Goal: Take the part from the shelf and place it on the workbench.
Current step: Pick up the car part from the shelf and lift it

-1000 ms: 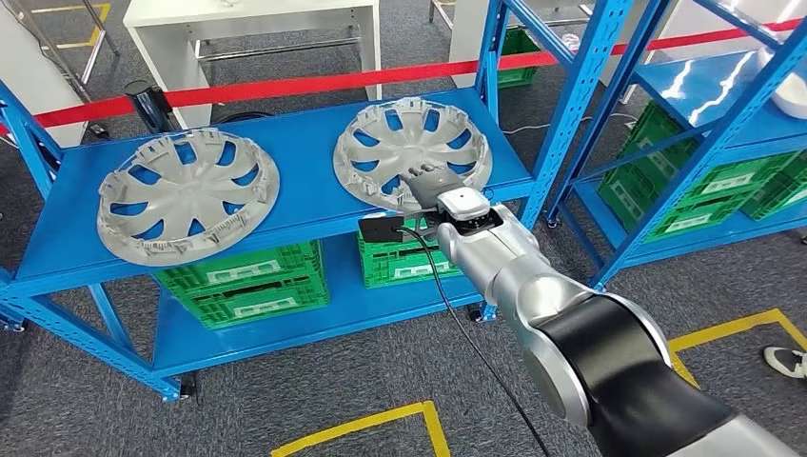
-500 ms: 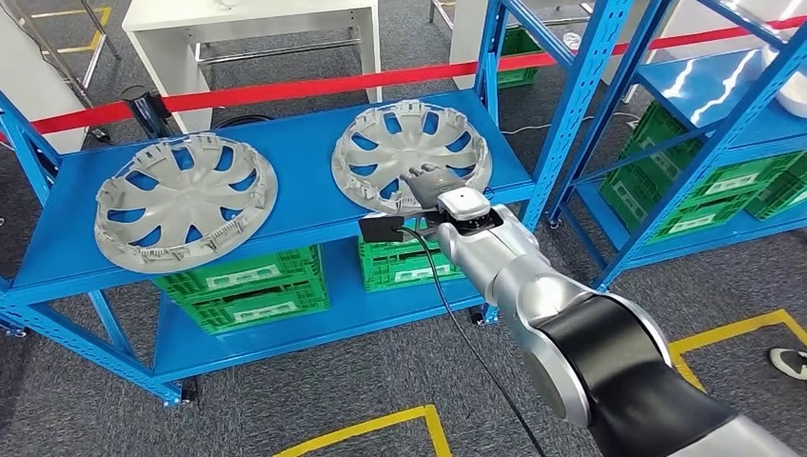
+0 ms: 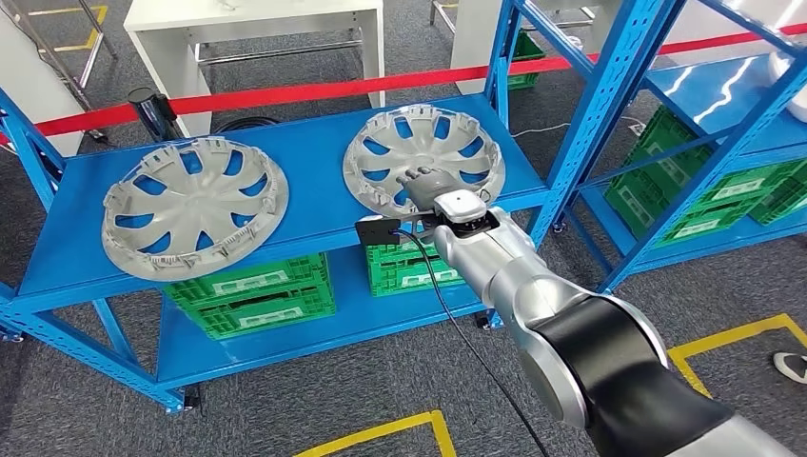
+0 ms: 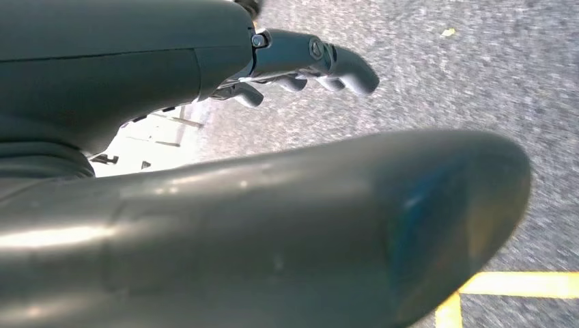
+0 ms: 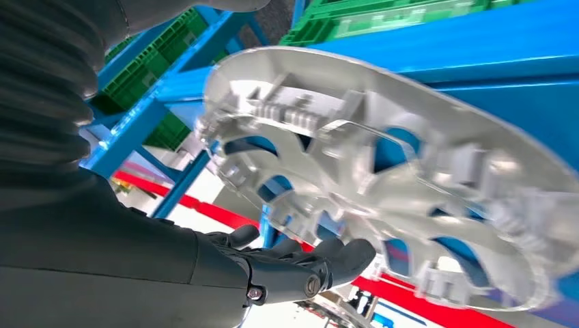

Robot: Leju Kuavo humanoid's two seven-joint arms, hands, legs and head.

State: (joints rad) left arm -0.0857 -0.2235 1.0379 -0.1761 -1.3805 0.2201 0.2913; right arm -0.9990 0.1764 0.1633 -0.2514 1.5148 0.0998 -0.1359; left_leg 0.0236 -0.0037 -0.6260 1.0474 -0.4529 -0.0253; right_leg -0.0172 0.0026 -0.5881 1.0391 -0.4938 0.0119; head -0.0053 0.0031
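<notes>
Two silver wheel covers lie inner side up on the upper board of a blue shelf point(image 3: 309, 181). My right hand point(image 3: 426, 183) reaches over the near part of the right cover point(image 3: 428, 143), its fingers stretched toward the middle. In the right wrist view the fingers point(image 5: 300, 263) lie spread close to the cover point(image 5: 382, 171) without closing on it; whether they touch it is unclear. The left cover point(image 3: 195, 205) lies apart from the hand. My left hand point(image 4: 293, 61) hangs above grey floor, fingers loosely bent, holding nothing.
Green crates point(image 3: 252, 290) fill the shelf's lower board. A second blue shelf point(image 3: 723, 124) with green crates stands to the right. Behind a red barrier tape point(image 3: 285, 92) stands a white table point(image 3: 257, 19). Yellow floor lines point(image 3: 381, 433) mark the grey carpet.
The whole picture has shifted a little, so the camera moved. My right hand stays over the near part of the right cover.
</notes>
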